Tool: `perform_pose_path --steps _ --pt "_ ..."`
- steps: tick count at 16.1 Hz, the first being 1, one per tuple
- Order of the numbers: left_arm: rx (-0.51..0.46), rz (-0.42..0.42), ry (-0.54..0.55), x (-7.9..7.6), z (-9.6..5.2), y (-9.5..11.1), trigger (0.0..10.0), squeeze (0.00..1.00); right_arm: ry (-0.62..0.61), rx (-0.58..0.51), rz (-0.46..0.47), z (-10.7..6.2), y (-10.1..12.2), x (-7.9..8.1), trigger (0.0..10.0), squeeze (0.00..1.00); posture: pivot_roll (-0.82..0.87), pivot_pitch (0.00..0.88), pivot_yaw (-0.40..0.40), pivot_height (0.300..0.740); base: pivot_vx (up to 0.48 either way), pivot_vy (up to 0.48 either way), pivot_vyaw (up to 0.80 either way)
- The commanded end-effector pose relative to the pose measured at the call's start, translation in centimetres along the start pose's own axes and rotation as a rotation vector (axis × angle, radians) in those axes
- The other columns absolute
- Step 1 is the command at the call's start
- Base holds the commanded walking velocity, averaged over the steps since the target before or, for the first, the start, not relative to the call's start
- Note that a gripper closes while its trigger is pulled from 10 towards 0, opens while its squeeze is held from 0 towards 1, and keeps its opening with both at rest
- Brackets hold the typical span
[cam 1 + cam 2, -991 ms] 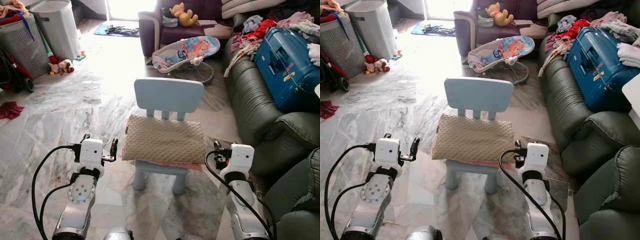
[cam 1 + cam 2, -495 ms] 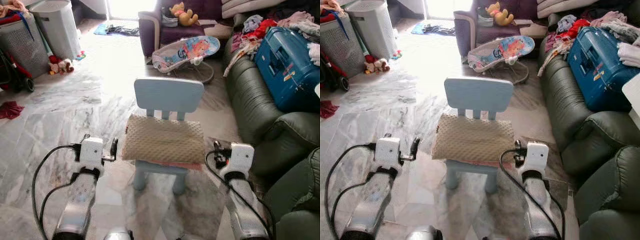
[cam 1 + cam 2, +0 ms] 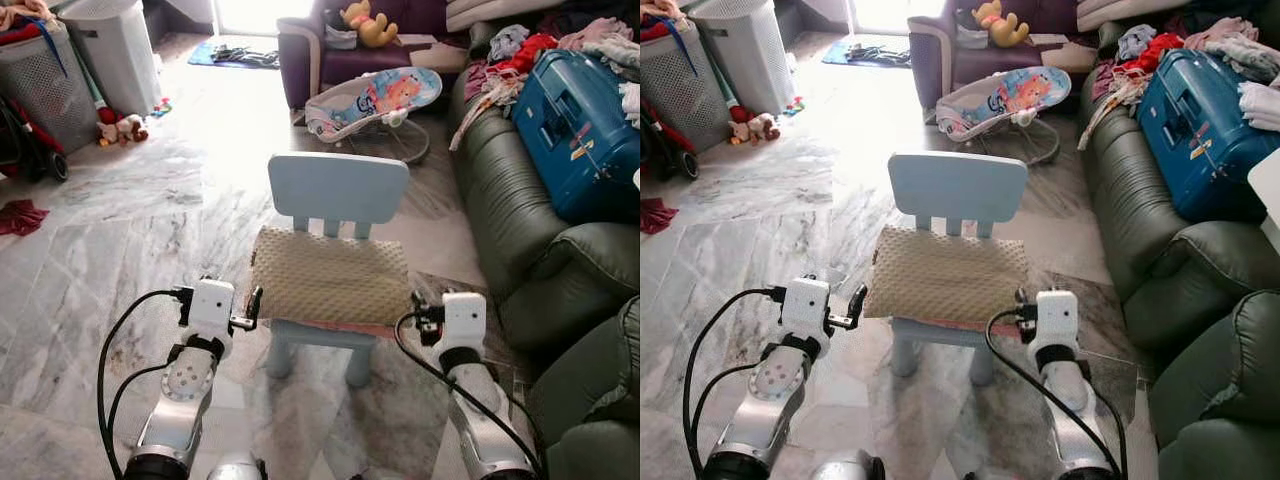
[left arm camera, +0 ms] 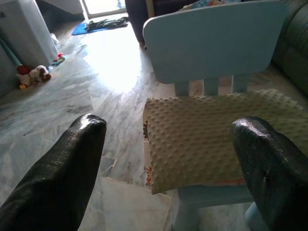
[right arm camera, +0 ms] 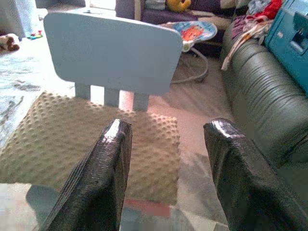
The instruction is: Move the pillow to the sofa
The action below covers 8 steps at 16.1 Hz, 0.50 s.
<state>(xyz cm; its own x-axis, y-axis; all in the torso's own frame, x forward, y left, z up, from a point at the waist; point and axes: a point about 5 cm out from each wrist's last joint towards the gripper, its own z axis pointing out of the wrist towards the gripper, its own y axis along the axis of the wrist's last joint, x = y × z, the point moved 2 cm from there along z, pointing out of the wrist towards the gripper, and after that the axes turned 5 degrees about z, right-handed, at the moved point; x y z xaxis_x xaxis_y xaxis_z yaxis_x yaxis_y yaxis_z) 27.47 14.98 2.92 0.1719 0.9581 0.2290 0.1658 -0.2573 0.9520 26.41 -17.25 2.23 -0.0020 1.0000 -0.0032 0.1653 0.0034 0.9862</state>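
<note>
Pillow [image 3: 330, 285] lies on the chair [image 3: 338, 190], flanked by the gaping left tool [image 4: 166, 159] and right tool [image 5: 166, 166].

Blue suitcase [image 3: 578, 120], baby bouncer [image 3: 372, 100] (toy-strewn marble floor [image 3: 110, 200]).

readable text: none anywhere in the room.
blue suitcase [image 3: 583, 125]: carries small orange and white stickers, too small to read.
baby bouncer [image 3: 375, 97]: printed with colourful cartoon pictures, no words to make out.
pillow [image 4: 226, 137]: a small red and dark mark at its corner edge, too blurred to read.
laundry bins [image 3: 110, 50]: plain, no label legible.
</note>
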Motion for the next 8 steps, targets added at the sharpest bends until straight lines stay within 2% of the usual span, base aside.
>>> perform_pose_path --steps 1,6,8 --pt "0.009 -0.005 -0.007 -0.01 0.15 -0.10 10.0 0.00 0.019 -0.019 -0.011 -0.06 0.23 -0.10 10.0 0.00 -0.01 0.000 -0.017 0.740 0.000 0.000 0.00" --pt "0.014 -0.015 -0.002 -0.03 0.26 -0.22 10.0 0.00 0.072 -0.032 -0.058 -0.06 0.22 0.60 10.0 0.00 -0.01 0.000 -0.018 0.740 0.000 0.000 0.00" --pt "0.014 -0.016 -0.003 -0.03 0.34 -0.21 10.0 0.00 0.062 -0.029 -0.047 0.02 0.15 0.46 10.0 0.00 -0.02 0.000 -0.015 0.740 0.000 0.000 0.00"
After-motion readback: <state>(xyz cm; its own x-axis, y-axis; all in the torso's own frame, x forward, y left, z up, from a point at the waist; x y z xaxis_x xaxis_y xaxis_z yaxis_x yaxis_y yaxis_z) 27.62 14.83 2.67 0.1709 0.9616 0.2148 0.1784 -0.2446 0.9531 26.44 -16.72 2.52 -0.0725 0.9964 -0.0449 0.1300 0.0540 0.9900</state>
